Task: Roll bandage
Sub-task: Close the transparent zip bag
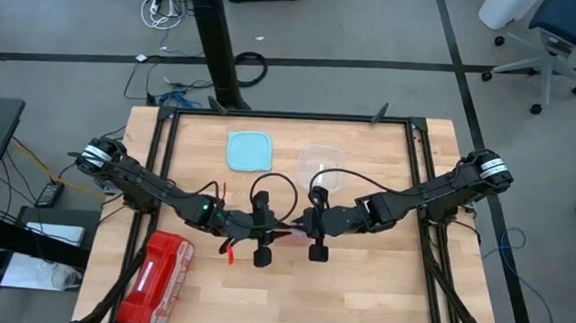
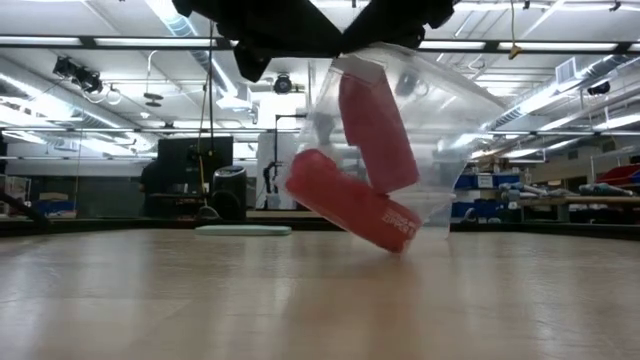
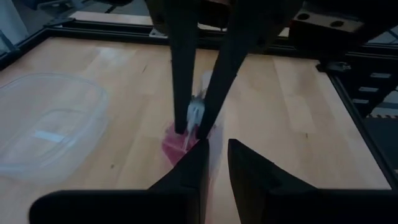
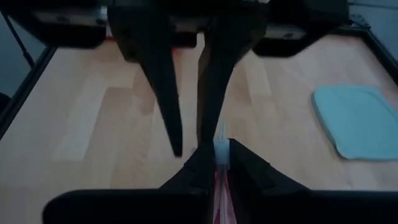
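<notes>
A: Item, table [image 1: 380,287]: wooden, both arms meeting over its middle

B: Item, bandage [image 2: 352,205]: dusky pink, two straight, firm-looking packs, inside a clear plastic bag [image 2: 440,120] hung just above the table. Stiff-looking; likely to keep their shape, and the film looks slippery

A: Left end effector [image 3: 214,152]?

B: Nearly closed beside the bag; whether it holds, I cannot tell

A: Right end effector [image 4: 222,155]?

B: Pinched on the bag's edge. Better purchase would be across the packs themselves
</notes>
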Robot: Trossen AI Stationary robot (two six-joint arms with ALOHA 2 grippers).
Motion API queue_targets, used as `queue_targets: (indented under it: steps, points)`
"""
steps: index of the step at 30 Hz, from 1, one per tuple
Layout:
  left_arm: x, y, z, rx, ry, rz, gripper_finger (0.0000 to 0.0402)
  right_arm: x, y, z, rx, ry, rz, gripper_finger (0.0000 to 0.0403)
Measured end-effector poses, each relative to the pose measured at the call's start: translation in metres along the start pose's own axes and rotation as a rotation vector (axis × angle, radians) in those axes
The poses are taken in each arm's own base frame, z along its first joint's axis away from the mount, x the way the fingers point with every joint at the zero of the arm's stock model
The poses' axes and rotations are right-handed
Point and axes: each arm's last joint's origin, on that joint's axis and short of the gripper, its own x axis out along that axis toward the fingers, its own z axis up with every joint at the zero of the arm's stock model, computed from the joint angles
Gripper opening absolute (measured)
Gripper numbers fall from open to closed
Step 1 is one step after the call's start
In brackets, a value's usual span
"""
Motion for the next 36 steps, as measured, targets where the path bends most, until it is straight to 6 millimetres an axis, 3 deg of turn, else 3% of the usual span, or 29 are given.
queue_targets:
  steps: [11,19,30,36]
  points:
    - [-0.004,0.006,-0.01,-0.001,0.127,0.046,0.0065,0.0,0.0,-0.001,0.005,0.014,0.011,0.0029]
    - [-0.002,0.008,-0.006,-0.05,0.093,0.048,0.007,0.0,0.001,0.0,0.002,-0.002,0.04,0.003]
    - [-0.002,0.007,-0.005,-0.063,0.084,0.024,0.0164,0.0,0.001,-0.005,-0.025,0.053,0.035,0.003]
    - [-0.001,0.007,-0.004,-0.091,0.07,0.02,0.0189,0.0,0.001,-0.002,-0.026,0.025,0.023,0.0029]
